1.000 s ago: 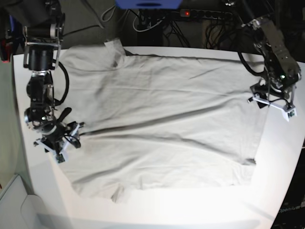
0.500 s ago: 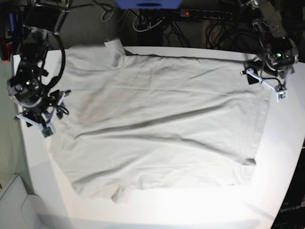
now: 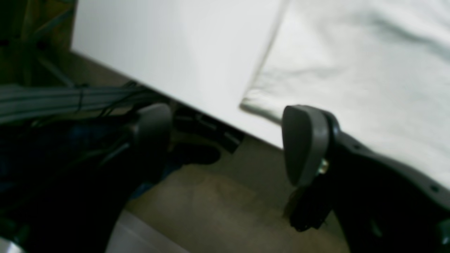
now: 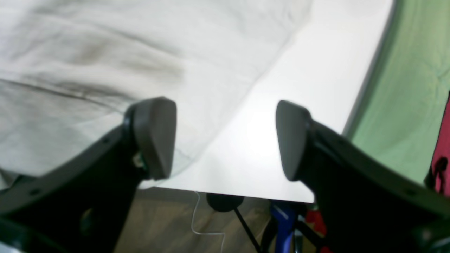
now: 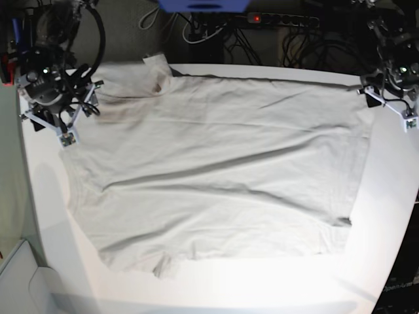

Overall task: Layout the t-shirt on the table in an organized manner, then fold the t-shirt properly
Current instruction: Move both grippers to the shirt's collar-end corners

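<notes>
Base view: the t-shirt (image 5: 216,170) lies spread flat across the white counter (image 5: 393,196), my claws up at its far corners. Left wrist: my left claw (image 3: 225,140) is spread, empty, over the counter's edge by a shirt corner. Right wrist: my right claw (image 4: 225,138) gapes wide, pinching nothing, above the shirt's edge.

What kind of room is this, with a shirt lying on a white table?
Probably a robotics lab or workshop, not a home. Two robot arms, the left gripper and right gripper, hang over the t-shirt on the table, and a power strip with tangled cables lies behind.
</notes>
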